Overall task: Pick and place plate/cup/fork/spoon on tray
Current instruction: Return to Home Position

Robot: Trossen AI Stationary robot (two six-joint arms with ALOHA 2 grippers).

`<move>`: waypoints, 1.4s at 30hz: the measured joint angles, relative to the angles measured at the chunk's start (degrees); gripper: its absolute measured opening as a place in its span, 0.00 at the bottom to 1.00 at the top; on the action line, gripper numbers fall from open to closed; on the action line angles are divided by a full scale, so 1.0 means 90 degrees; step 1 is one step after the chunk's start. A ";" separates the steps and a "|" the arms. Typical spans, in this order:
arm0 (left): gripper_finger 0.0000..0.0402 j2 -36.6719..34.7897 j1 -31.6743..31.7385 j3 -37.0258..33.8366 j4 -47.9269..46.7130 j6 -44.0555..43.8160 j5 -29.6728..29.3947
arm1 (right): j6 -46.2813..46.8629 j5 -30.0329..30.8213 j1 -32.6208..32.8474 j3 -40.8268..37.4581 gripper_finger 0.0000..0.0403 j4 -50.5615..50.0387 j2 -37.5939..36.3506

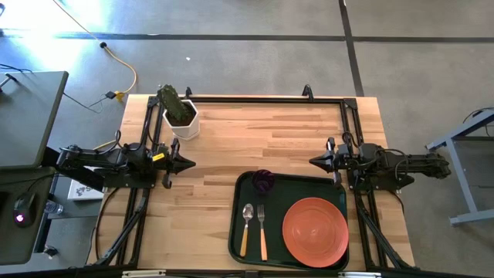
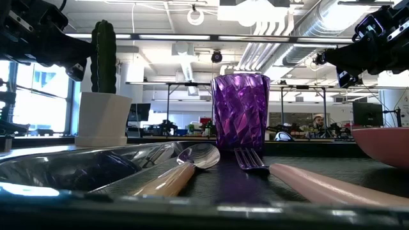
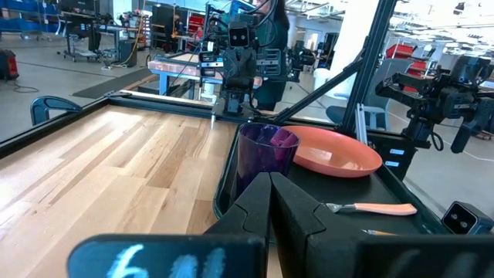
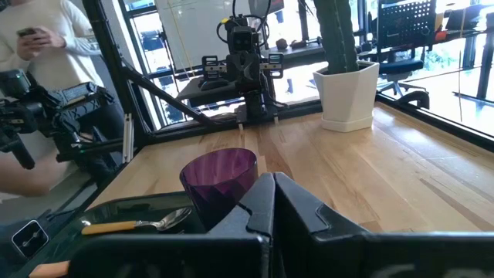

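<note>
Wooden tabletop (image 1: 293, 139), with dark green tray (image 1: 241, 232) at the near edge. On the tray: plate (image 1: 315, 230), fork (image 1: 262, 229) and spoon (image 1: 246, 228) side by side, cup (image 1: 264, 181) upright at the far corner. Beyond, at either table side, left gripper (image 1: 187, 163) and right gripper (image 1: 315, 161), fingers closed, empty. Farther back, potted cactus (image 1: 179, 112).

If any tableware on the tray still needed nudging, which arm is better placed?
Probably the right. The right gripper waits just off the tray, near the cup and plate. The left gripper sits farther off, by the potted cactus. Both are shut.
</note>
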 joint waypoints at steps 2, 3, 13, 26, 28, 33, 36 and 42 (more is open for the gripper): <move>0.00 0.0000 0.0000 0.0000 0.0000 0.0002 0.0000 | 0.0000 0.0000 0.0000 0.0000 0.00 0.0000 0.0002; 0.00 0.0000 0.0000 0.0000 0.0000 0.0000 0.0000 | -0.0001 0.0000 0.0000 0.0000 0.00 0.0000 0.0000; 0.00 0.0000 0.0000 0.0000 0.0000 0.0000 0.0000 | 0.0000 0.0000 0.0000 0.0000 0.00 0.0000 0.0002; 0.00 0.0000 0.0000 0.0000 -0.0001 0.0002 0.0000 | 0.0000 0.0001 0.0000 0.0000 0.00 0.0000 0.0000; 0.00 0.0000 0.0000 0.0000 -0.0002 0.0001 0.0000 | 0.0000 0.0001 0.0000 0.0000 0.00 0.0000 0.0000; 0.00 0.0000 0.0000 0.0000 -0.0002 0.0000 0.0000 | -0.0002 0.0002 0.0000 0.0000 0.00 0.0000 0.0002; 0.00 0.0000 0.0000 0.0000 0.0000 0.0000 0.0000 | 0.0000 0.0002 0.0000 0.0000 0.00 0.0000 0.0000; 0.00 0.0252 0.0008 0.0000 0.0038 0.0002 0.0000 | 0.0000 0.0002 0.0000 0.0000 0.00 0.0000 0.0000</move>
